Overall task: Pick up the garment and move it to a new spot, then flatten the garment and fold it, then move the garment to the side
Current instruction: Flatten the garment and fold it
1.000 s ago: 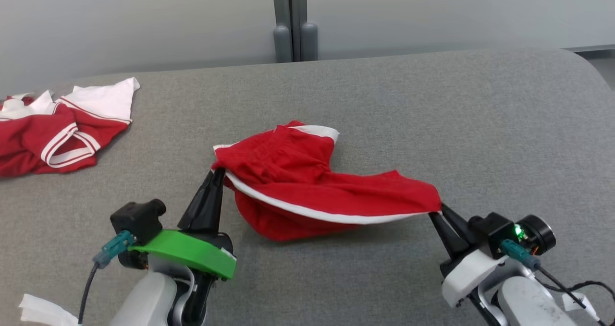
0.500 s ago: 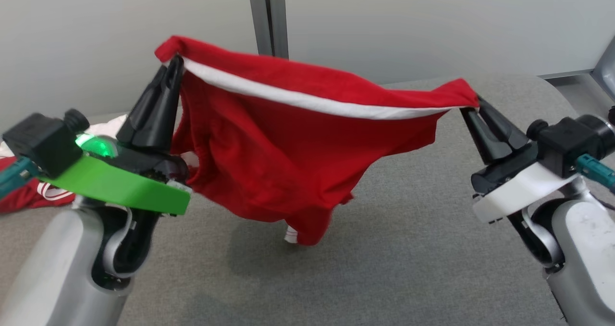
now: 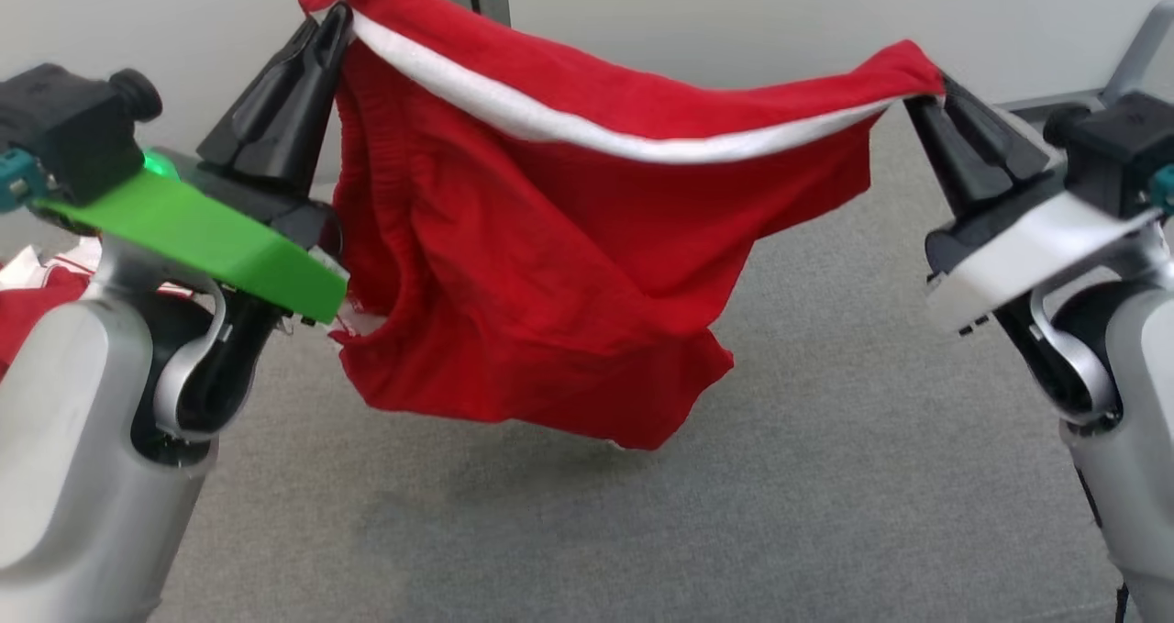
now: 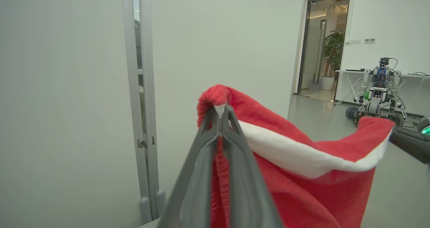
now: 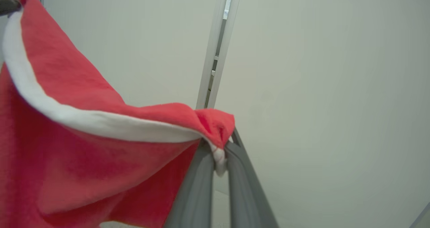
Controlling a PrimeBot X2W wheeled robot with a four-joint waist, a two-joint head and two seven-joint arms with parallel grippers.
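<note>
Red garment [image 3: 550, 265] hangs above the grey table [image 3: 825, 476] in the head view, its top corners pinched tight by the left gripper [image 3: 337, 17] and right gripper [image 3: 923, 100], the left wrist view shows fingers [image 4: 201, 174] squeezing one corner, and the right wrist view the other.

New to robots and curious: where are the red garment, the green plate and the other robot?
red garment [image 3: 550, 265], head view, middle of the hanging cloth
green plate [image 3: 211, 242], head view, its flat top
other robot [image 4: 379, 83], left wrist view, its body
</note>
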